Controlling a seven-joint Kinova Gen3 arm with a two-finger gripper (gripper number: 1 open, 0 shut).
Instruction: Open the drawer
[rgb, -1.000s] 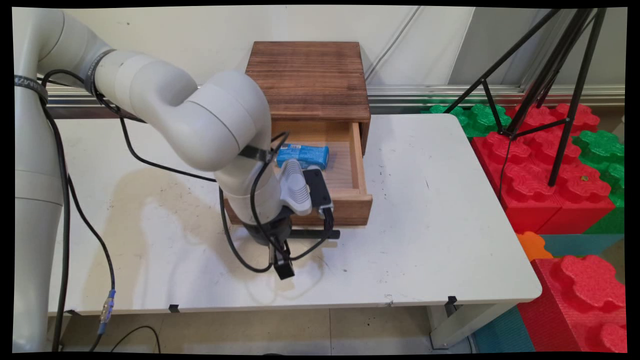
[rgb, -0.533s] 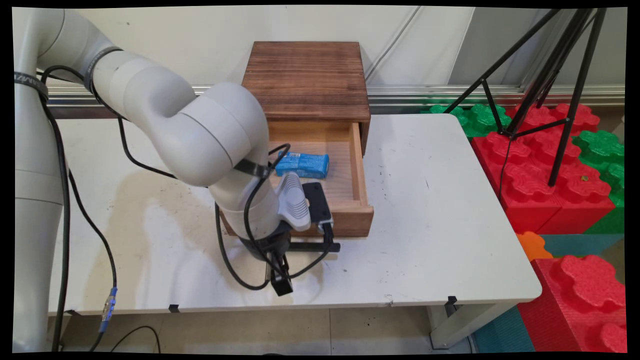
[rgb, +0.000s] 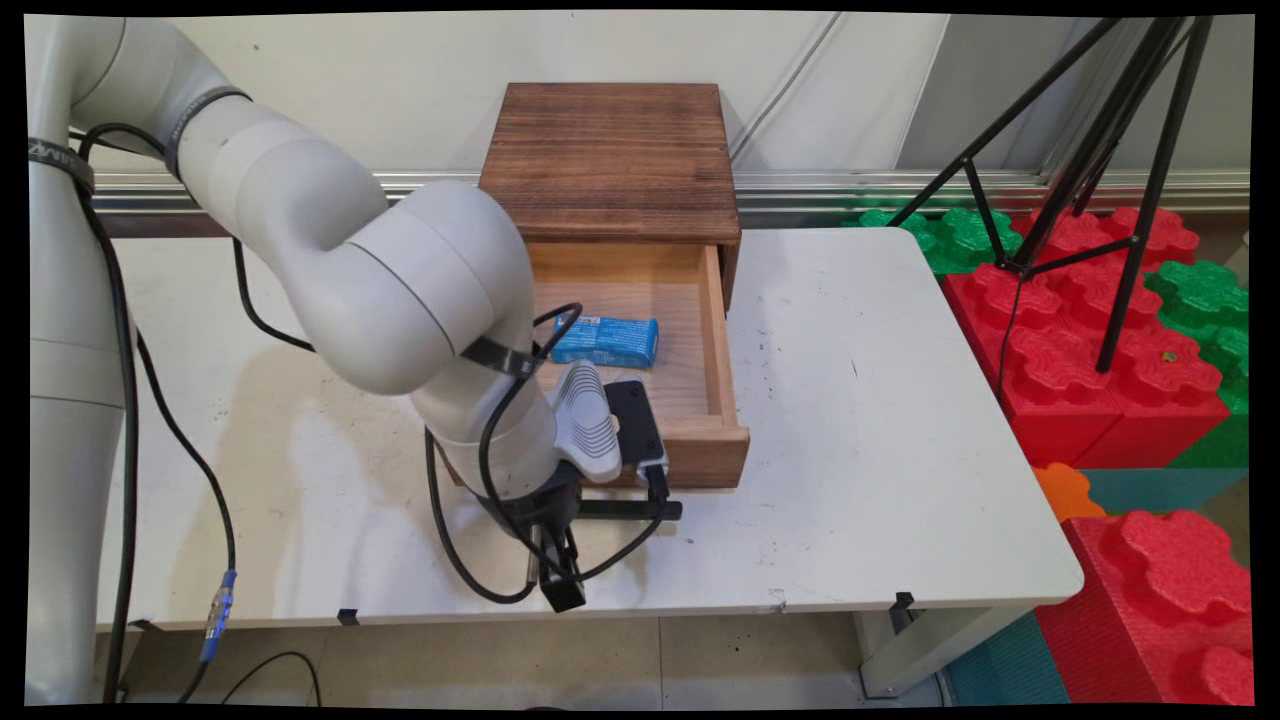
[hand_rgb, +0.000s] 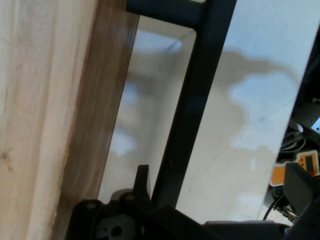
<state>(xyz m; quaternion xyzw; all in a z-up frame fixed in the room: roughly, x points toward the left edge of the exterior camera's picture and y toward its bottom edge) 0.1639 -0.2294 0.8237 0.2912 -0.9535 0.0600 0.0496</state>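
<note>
A dark wooden box (rgb: 612, 160) stands at the back of the white table (rgb: 860, 450), its light wooden drawer (rgb: 715, 455) pulled out toward the near side. A blue packet (rgb: 605, 341) lies inside the drawer. My gripper (rgb: 575, 508) is low over the table at the drawer's front, open at the black bar handle (rgb: 630, 510). In the hand view the drawer handle (hand_rgb: 192, 105) runs up from my gripper (hand_rgb: 160, 192), beside the brown drawer front (hand_rgb: 100, 125). One fingertip (hand_rgb: 142, 177) shows next to the bar.
Black cables (rgb: 460, 560) hang from the arm near the table's front edge. A black tripod (rgb: 1100, 150) stands over red and green foam blocks (rgb: 1100, 340) off the table's right side. An orange device (hand_rgb: 305, 167) shows in the hand view.
The drawer has slid farther out toward the near edge with my gripper on its handle. The arm has drawn back toward the front, and the blue packet rode along in the drawer.
</note>
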